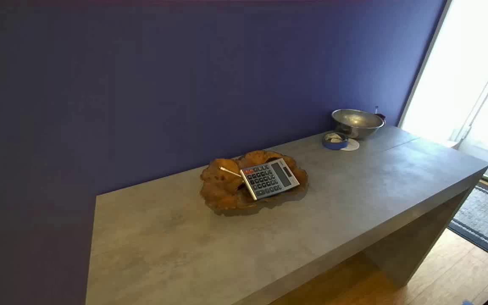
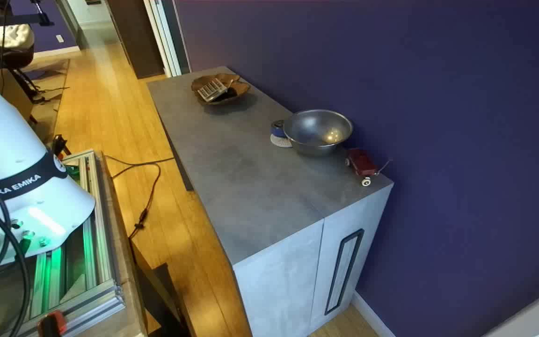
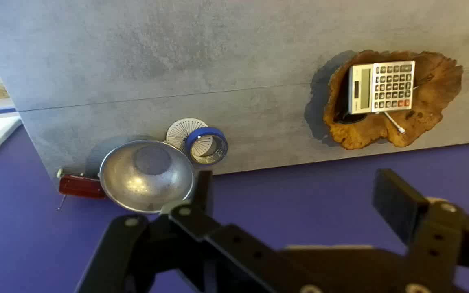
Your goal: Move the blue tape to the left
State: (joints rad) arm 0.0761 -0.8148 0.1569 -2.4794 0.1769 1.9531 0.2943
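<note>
Purple wall (image 1: 176, 84) meets grey countertop (image 1: 193, 250) on a scene I operate from a distance. Seen in the wrist view, my gripper (image 3: 295, 195) stands with its fingers (image 3: 397, 205) spread wide and nothing held between them. Just past the fingertips in that view runs the countertop's back edge, along the wall. Blue tape (image 3: 206, 131) lies close to that edge, just beside the silver bowl (image 3: 120, 175) and well apart from the wooden bowl (image 3: 442, 85). Between tape and wooden bowl stretches a run of grey surface, with more of it toward the front edge, across a thin seam (image 3: 242, 89).

Flat on its side, the tape is a ring with a blue outer face and an open centre, through which shows part of the white slotted disc (image 3: 180, 129) it overlaps. A calculator (image 3: 381, 87) sits tilted in the wooden bowl.

In an exterior view the silver bowl's rim hides part of the tape (image 2: 277, 128); whether the two touch, I cannot tell. A red wheeled toy (image 2: 362, 163) stands on the bowl's far side from the tape; in an exterior view the bowl hides most of the toy (image 1: 380, 116). My white arm (image 2: 10, 133) is cut off at the frame edge; a dark shape (image 3: 349, 118) beside the calculator is too shadowed to name.
</note>
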